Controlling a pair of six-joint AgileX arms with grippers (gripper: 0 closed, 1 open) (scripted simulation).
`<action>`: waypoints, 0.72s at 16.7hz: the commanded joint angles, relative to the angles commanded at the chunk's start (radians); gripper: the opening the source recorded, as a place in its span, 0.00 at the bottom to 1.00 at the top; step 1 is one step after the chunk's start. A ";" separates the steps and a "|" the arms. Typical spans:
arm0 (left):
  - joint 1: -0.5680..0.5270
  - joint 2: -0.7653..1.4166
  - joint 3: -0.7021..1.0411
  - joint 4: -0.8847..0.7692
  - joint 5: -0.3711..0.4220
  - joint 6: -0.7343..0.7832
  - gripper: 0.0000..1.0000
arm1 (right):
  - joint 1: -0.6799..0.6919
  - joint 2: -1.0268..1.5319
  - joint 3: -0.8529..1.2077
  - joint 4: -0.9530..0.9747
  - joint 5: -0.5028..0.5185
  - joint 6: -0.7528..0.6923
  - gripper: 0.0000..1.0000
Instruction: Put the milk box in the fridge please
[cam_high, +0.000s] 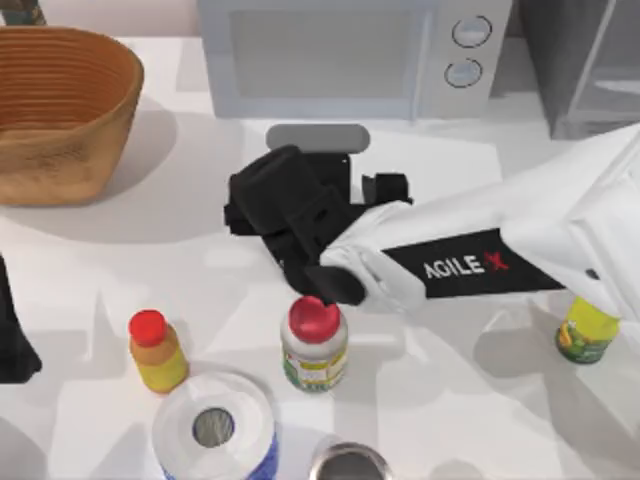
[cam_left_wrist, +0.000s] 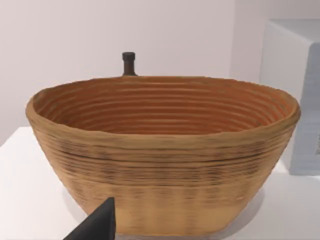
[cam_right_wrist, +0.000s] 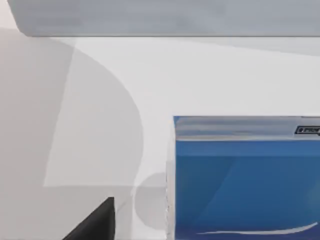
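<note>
The right gripper (cam_high: 270, 215) hung over the milk box (cam_right_wrist: 245, 185), which stood close beside its tip. I could not tell whether the claw was apart or together. The carton was probably light, stiff and crushable, so its flat sides wanted a gentle grip. The left gripper (cam_high: 10, 345) sat parked far off.

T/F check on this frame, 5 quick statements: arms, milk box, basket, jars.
1. The right gripper is over the table's middle, in front of the microwave. True.
2. The milk box has a red top. False: its top is blue, seen close in the right wrist view.
3. The basket holds the yellow bottle. False: the bottle stands on the table, near the paper roll.
4. The red-capped white jar stands upright. True.
5. The fridge is at the table's left. False: far right.
</note>
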 joint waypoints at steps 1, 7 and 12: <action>0.000 0.000 0.000 0.000 0.000 0.000 1.00 | 0.004 0.022 0.014 0.003 0.010 0.003 1.00; 0.000 0.000 0.000 0.000 0.000 0.000 1.00 | 0.001 0.031 0.015 0.003 0.013 0.004 1.00; 0.000 0.000 0.000 0.000 0.000 0.000 1.00 | 0.007 -0.016 0.057 -0.084 0.015 0.005 1.00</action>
